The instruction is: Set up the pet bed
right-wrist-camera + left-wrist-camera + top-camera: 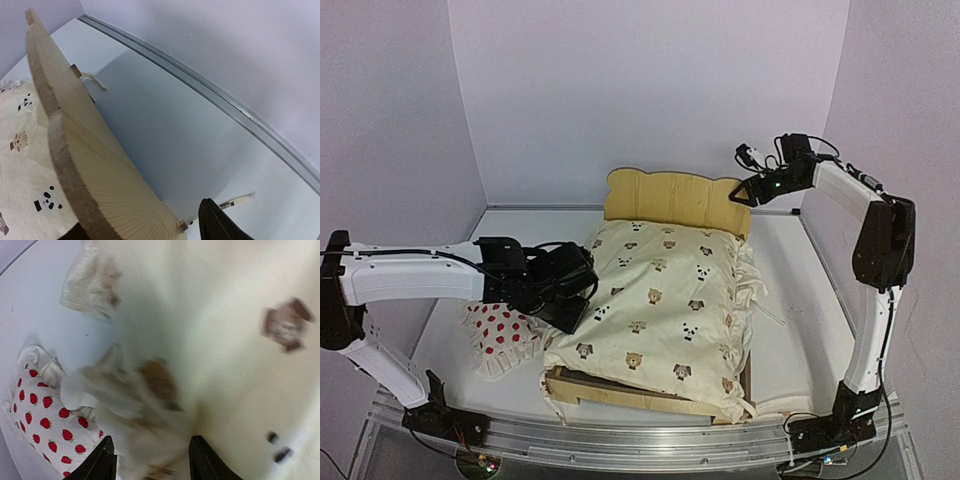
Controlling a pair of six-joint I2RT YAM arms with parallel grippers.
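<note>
quilt (665,300): cream, animal-print; pillow (500,335): strawberry-print, just beside quilt; table (800,290): white

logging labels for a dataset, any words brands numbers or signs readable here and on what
No text can be read in any view.
quilt: printed animal faces only, no letters.
pillow: strawberry print only.
white strip behind the headboard: a dark mark, too small to read.

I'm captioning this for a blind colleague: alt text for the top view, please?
A pale wooden pet bed lies under a cream animal-print quilt. The left gripper is at the quilt's left edge, beside a strawberry-print pillow; the right gripper is at the right corner of the headboard.
</note>
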